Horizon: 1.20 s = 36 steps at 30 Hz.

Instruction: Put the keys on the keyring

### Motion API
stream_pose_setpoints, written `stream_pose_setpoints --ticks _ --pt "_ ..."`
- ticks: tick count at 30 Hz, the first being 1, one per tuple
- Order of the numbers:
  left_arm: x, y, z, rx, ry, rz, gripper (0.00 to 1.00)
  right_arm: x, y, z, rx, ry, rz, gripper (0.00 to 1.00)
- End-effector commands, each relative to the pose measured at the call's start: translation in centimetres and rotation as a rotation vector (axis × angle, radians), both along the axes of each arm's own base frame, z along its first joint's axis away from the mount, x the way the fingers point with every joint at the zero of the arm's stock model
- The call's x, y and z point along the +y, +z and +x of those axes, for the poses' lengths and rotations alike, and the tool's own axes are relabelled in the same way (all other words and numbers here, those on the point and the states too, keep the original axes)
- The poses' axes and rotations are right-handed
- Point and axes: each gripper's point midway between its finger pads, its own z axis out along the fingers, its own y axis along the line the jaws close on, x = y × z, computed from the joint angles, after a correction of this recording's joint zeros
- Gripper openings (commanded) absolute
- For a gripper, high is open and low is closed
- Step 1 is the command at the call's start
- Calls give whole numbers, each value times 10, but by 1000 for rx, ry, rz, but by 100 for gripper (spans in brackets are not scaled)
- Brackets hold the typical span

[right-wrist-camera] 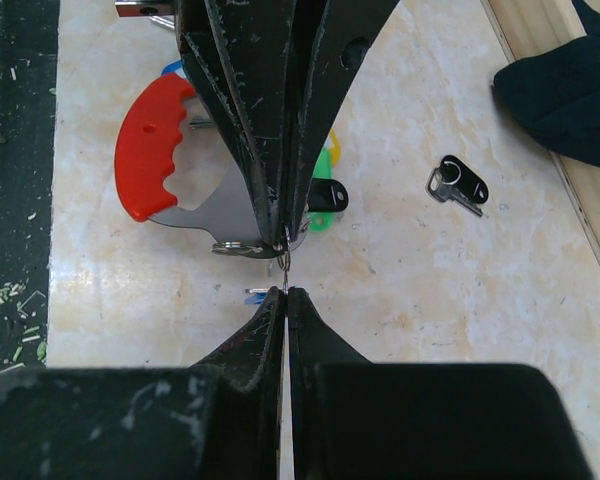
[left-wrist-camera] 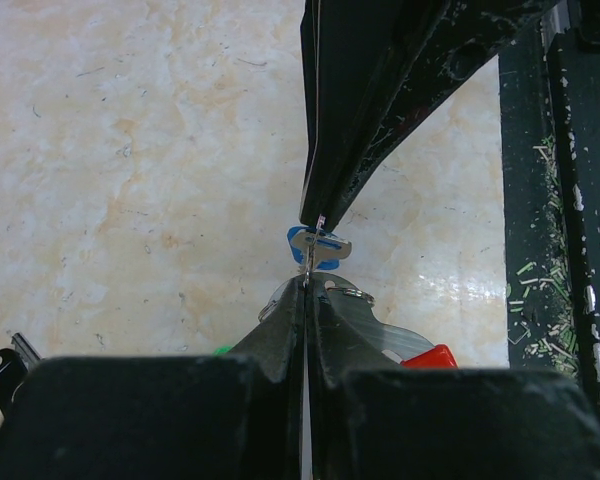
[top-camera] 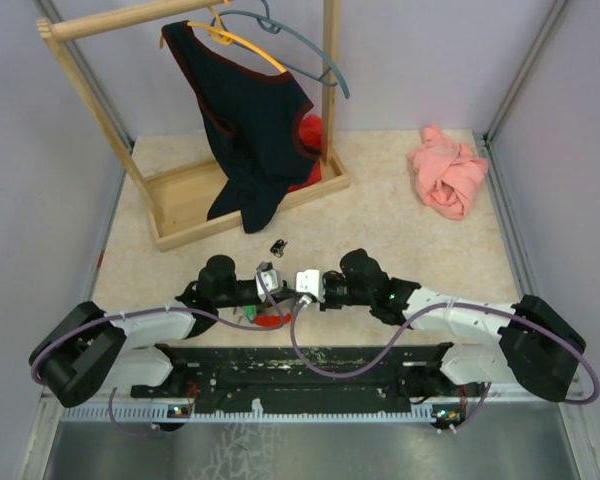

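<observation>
Beige marbled desk [top-camera: 430,270] between pale lilac walls. Near its front middle, a tiny silvery key with a blue plastic head [left-wrist-camera: 320,248] sits where two black fingertip pairs meet. The left end effector [left-wrist-camera: 305,292] and right end effector [right-wrist-camera: 283,296] are each pressed together, and which one pinches the key is unclear. Just beside them lies a red-handled metal holder [right-wrist-camera: 150,160] with a thin wire ring [left-wrist-camera: 350,293] and a green-headed key [right-wrist-camera: 322,224]. A lone black-headed key [right-wrist-camera: 458,185] lies apart. The overhead view shows the wooden clothes rack [top-camera: 190,200], dark garment [top-camera: 255,120] and crumpled pink cloth [top-camera: 448,172].
</observation>
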Motion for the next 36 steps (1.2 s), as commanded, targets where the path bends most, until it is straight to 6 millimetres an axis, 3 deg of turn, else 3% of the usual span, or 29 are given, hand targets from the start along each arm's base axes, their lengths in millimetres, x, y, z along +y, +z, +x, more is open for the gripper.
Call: stream_pose_setpoints --ticks 1,19,36 --pt "-8 14 -1 -27 -37 -34 1 14 21 2 -41 31 49 0" --pt "-12 14 -9 -28 -92 -46 1 25 27 1 -45 50 79 0" --pt "-9 17 -2 -31 -38 -47 1 33 37 -3 -61 52 107 0"
